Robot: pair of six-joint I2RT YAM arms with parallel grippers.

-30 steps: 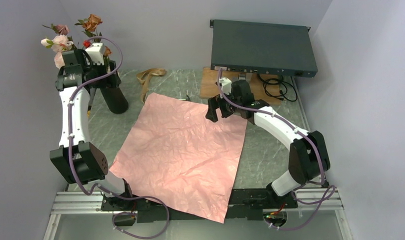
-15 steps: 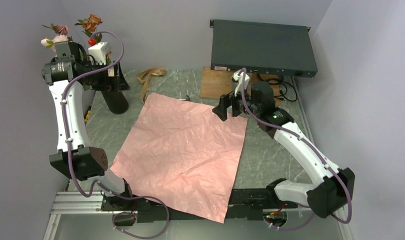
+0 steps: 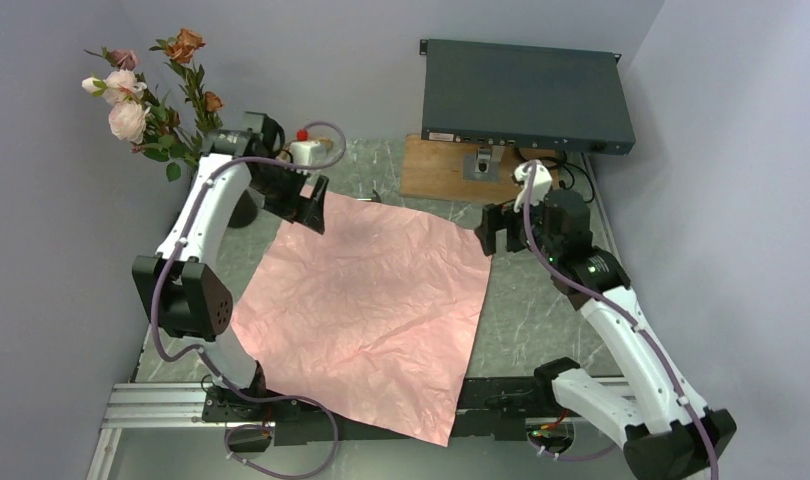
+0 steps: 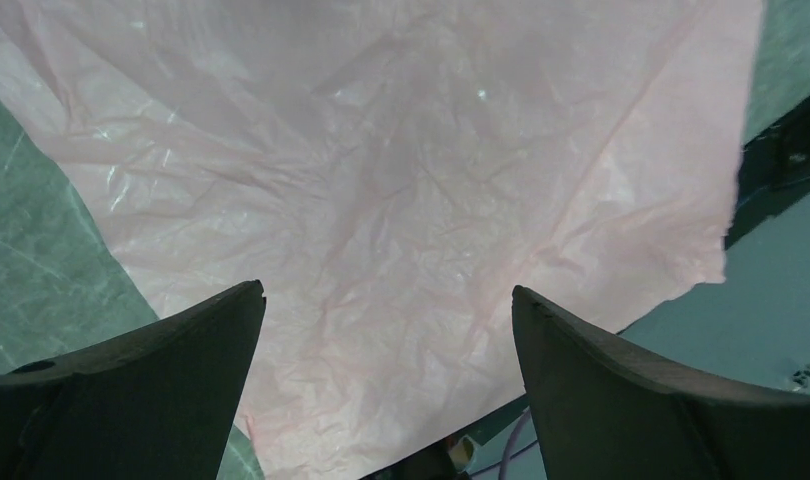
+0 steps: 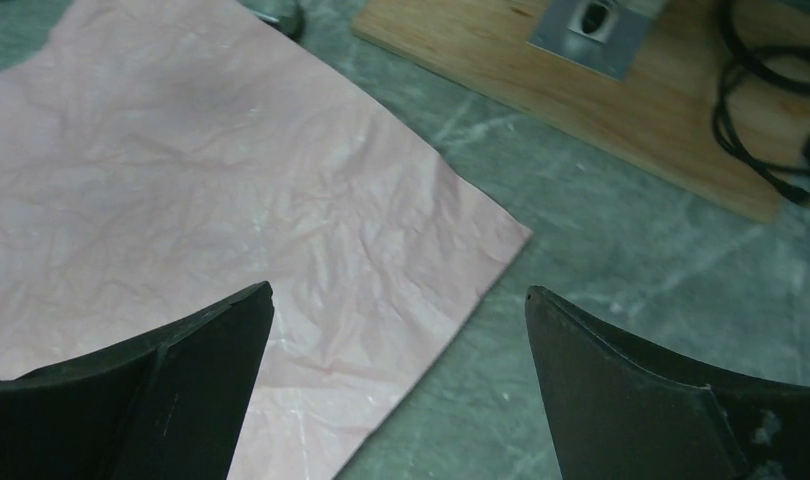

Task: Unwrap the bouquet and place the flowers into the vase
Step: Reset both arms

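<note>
At the far left corner, the flowers stood tall, their stems going down behind the left arm to the black vase; the pink paper lay flat; the left gripper hung over its far edge, fingers wide apart and holding nothing; the right gripper, wide apart too, hung by its far right corner.

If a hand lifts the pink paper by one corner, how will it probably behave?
The paper looks thin and crinkled, so it would probably hang limp and fold, not stay flat. It seems very light and might tear if pulled hard. Lying flat on the smooth table, it would likely slide or wrinkle when pushed.
</note>
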